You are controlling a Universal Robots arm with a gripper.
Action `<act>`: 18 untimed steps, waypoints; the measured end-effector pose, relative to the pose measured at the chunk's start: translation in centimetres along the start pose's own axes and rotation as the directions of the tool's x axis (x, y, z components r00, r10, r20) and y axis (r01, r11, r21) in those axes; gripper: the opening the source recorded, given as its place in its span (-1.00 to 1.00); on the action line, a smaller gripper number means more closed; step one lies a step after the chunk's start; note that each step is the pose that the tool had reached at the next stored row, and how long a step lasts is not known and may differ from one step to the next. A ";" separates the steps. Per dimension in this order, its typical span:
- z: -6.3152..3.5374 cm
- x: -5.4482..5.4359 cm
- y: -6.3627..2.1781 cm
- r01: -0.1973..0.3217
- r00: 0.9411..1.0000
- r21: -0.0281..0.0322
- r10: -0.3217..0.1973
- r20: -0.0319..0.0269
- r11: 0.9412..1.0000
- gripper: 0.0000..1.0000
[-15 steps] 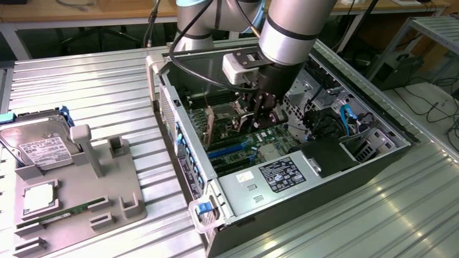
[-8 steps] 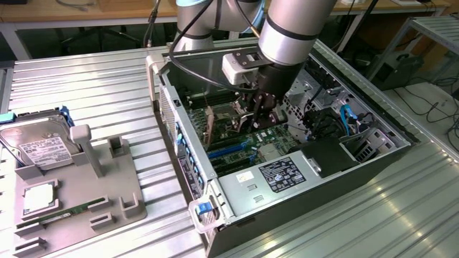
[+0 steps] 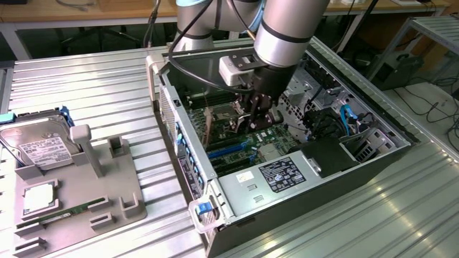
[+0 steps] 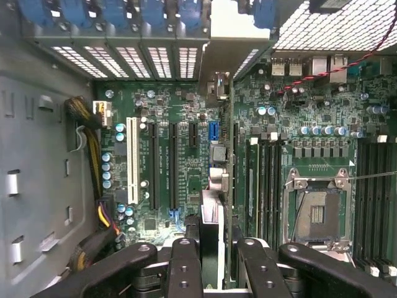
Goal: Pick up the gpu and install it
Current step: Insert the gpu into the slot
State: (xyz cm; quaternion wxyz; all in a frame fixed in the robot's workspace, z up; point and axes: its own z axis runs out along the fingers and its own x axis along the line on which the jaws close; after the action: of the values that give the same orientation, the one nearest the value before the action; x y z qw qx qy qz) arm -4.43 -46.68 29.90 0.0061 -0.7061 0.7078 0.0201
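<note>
Inside the open computer case (image 3: 287, 200), my gripper (image 3: 255, 114) reaches down over the motherboard (image 3: 276, 141). In the wrist view the gpu (image 4: 227, 155) shows edge-on as a thin dark card. It runs from between my fingertips (image 4: 186, 261) out to its silver bracket (image 4: 239, 43) at the case's rear wall. My gripper (image 4: 214, 264) is shut on the gpu's near end. The card stands upright over the board, between the black expansion slots (image 4: 172, 164) and the memory slots (image 4: 263, 180). I cannot tell whether its lower edge sits in a slot.
A grey parts tray (image 3: 107, 188) on the exterior view's left holds a silver hard drive (image 3: 43, 146), a processor (image 3: 40, 198) and a green memory stick (image 3: 68, 211). Inside the case are a processor socket (image 4: 316, 214), a white slot (image 4: 132, 161), cables (image 4: 93, 133) and the power supply (image 3: 280, 174).
</note>
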 end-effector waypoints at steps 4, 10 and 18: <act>0.27 0.0 0.02 0.000 1.000 0.000 0.000 0.000 1.000 -0.44; 0.78 0.0 0.17 0.001 1.000 0.000 -0.001 0.001 1.000 -0.44; 1.10 0.0 0.29 0.019 1.000 0.000 -0.019 0.001 1.000 -0.44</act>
State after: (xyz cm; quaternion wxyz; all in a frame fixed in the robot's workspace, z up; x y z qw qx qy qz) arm -4.74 -46.67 28.80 0.0065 -0.7129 0.7009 0.0202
